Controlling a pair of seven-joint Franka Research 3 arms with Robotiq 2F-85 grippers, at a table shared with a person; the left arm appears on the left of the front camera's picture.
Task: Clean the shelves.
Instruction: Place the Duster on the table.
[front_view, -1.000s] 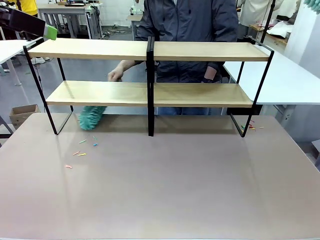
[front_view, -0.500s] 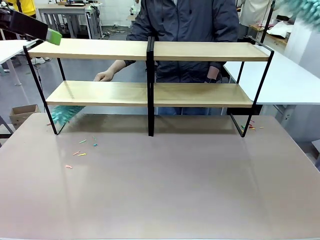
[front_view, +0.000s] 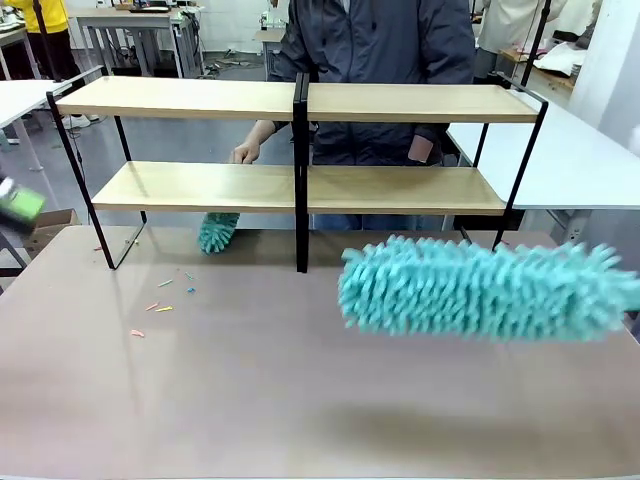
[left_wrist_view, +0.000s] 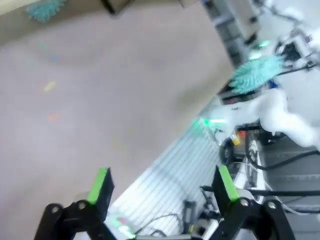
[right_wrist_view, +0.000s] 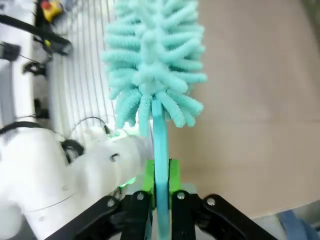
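The right gripper (right_wrist_view: 161, 192) has its jaws clamped on the thin teal handle of a fluffy turquoise chenille duster (front_view: 480, 288), whose head juts straight out beyond the fingertips, low over the beige tabletop (front_view: 300, 400). The two-tier light-wood shelves in a thin black frame (front_view: 297, 150) stand well beyond the duster's tip, toward the person. To sweep well, the head should probably lie flat along a board, clear of the black central post (front_view: 300, 170). The left gripper (left_wrist_view: 162, 187) hangs with jaws wide and empty. A person's hand (front_view: 245, 152) works a second teal duster (front_view: 217, 232) below the lower board; the right half looks freer.
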